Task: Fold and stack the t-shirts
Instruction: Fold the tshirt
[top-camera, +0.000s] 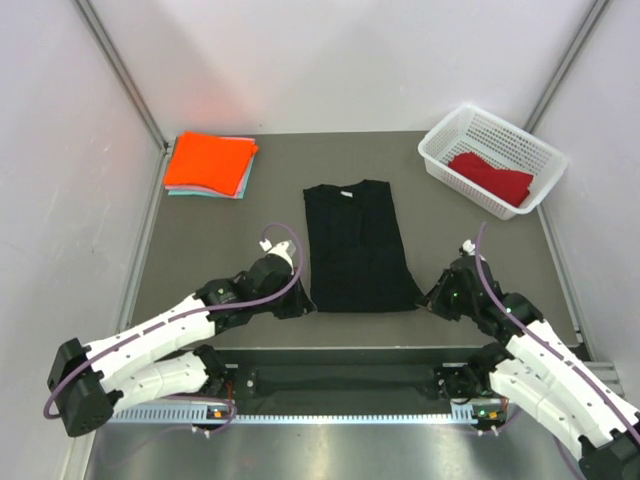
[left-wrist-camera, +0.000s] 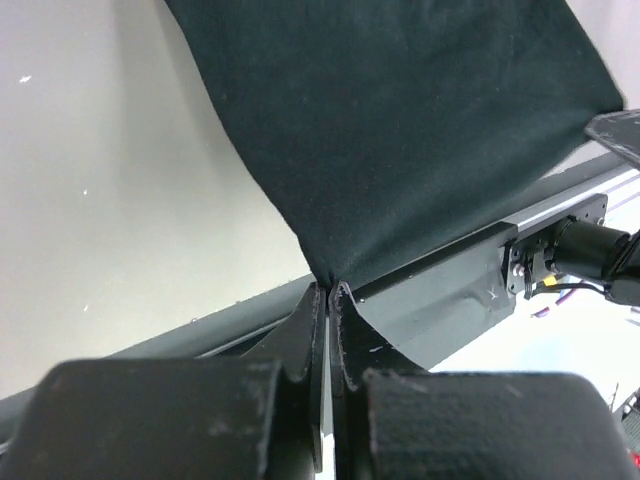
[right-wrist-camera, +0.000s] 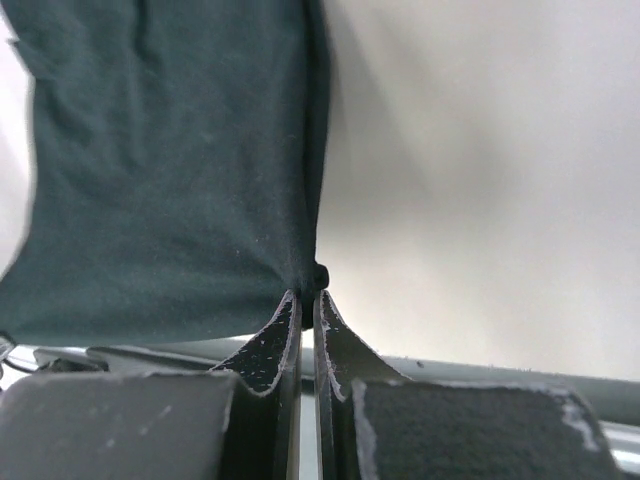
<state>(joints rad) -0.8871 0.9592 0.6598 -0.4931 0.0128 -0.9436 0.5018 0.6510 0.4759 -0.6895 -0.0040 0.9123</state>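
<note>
Left wrist view: left end effector (left-wrist-camera: 328, 290) has its jaws pressed together on the very corner of the black t-shirt (left-wrist-camera: 400, 130) at the near hem. Right wrist view: right end effector (right-wrist-camera: 307, 295) is likewise clamped on the opposite near corner, with only a small nub of cloth between the pads. Top view: the shirt is mid-table (top-camera: 200, 240) with its near hem lifted, sleeves tucked in, collar at the far end.

Risks, as judged:
1. The bite is shallow at both corners, so the cloth's weight on lifting could pull one free.
2. Cannot tell whether all layers are caught. If not, the hem would gape.
3. Unequal arm travel would skew the fold and spill the tucked sleeves.

Far left: orange t-shirt (top-camera: 210, 160) on pale teal t-shirt (top-camera: 205, 192). A dragged placement could shift this stack. Far right: dark red t-shirt (top-camera: 492, 178) lies crumpled in the basket (top-camera: 500, 130), not yet folded.
</note>
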